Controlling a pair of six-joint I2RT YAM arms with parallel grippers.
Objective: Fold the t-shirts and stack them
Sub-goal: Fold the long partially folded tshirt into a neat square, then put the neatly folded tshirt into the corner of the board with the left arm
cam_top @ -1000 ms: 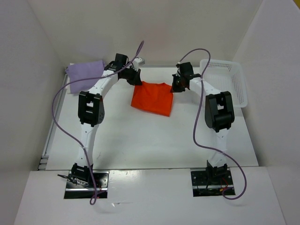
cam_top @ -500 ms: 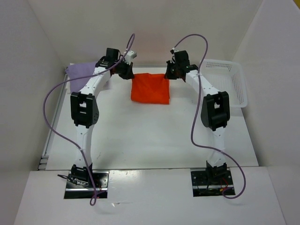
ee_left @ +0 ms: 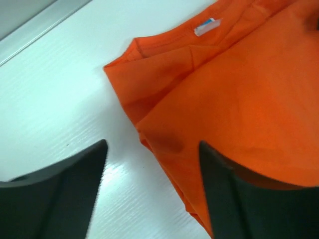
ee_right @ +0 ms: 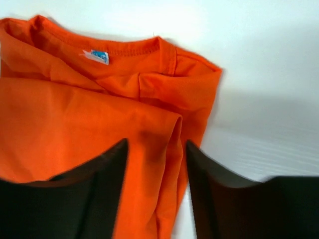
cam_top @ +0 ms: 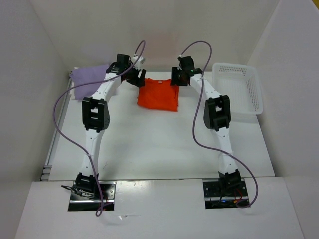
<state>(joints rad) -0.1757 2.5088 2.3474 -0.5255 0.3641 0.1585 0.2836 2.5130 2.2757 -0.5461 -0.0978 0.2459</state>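
Observation:
A bright orange t-shirt (cam_top: 158, 95) lies folded flat on the white table, its collar at the far edge. My left gripper (cam_top: 136, 78) hovers open at the shirt's far left corner. In the left wrist view the folded left edge of the orange t-shirt (ee_left: 239, 99) passes under the gap of the left gripper (ee_left: 153, 144). My right gripper (cam_top: 175, 79) stands open at the far right corner. In the right wrist view the orange t-shirt (ee_right: 75, 134) lies under the right gripper (ee_right: 156, 142), its right fold between the fingers. A lavender t-shirt (cam_top: 89, 75) rests at the back left.
A white mesh basket (cam_top: 240, 89) stands at the back right against the wall. White walls close in the table on three sides. Purple cables loop from both arms. The table's left rail (cam_top: 52, 144) runs along the left edge.
Both grippers carried the orange shirt's edge toward the far side, then opened and let go. The shirt now lies flat, a little farther back.

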